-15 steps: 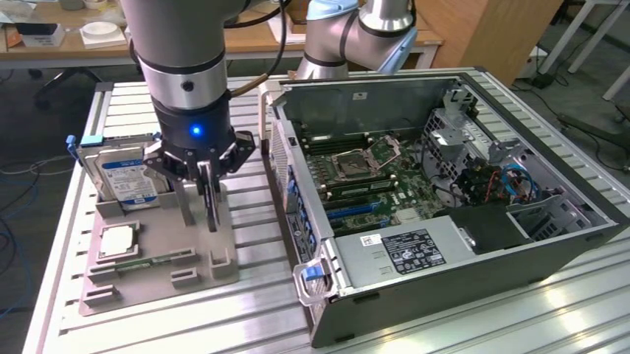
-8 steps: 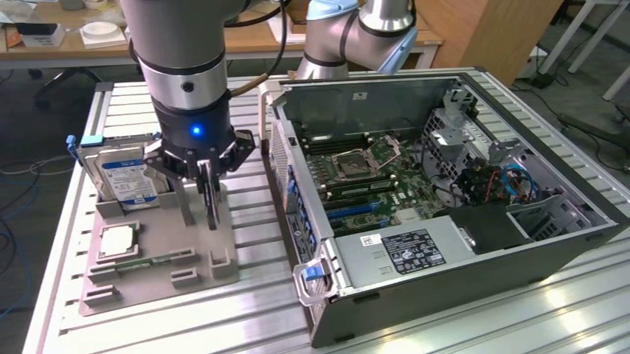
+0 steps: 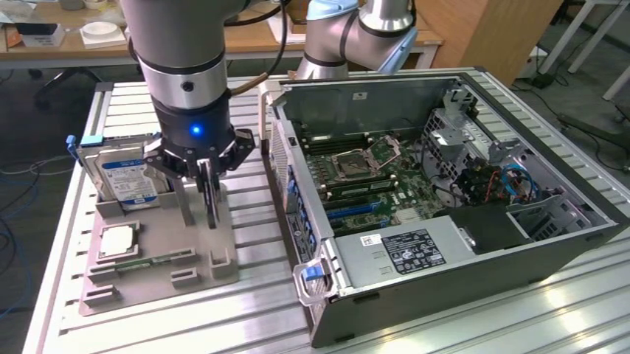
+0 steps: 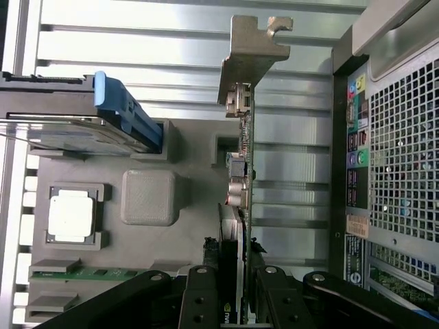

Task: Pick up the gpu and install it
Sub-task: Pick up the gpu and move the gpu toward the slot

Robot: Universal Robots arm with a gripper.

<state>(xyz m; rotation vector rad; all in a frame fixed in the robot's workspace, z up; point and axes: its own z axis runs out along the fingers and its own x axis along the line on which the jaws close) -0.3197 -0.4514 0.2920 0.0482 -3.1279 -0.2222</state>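
The gpu (image 3: 209,200) is a thin dark card standing on edge over the grey holder tray (image 3: 229,262), at the exterior view's left. My gripper (image 3: 203,173) comes straight down from above and is shut on the card's upper edge. In the wrist view the gpu (image 4: 245,157) appears edge-on, with its pale metal end strip (image 4: 250,48) at the far end. My black fingers (image 4: 203,296) press it from both sides, the gripper (image 4: 236,301) centred on it. I cannot tell whether the card's lower edge still sits in the tray's slot.
A silver hard drive (image 3: 123,173) stands at the tray's back, with a processor (image 3: 116,240) and a green memory stick (image 3: 153,259) in front. The open computer case (image 3: 551,243) lies to the exterior view's right, motherboard (image 3: 364,177) exposed. A second arm (image 3: 344,37) stands behind.
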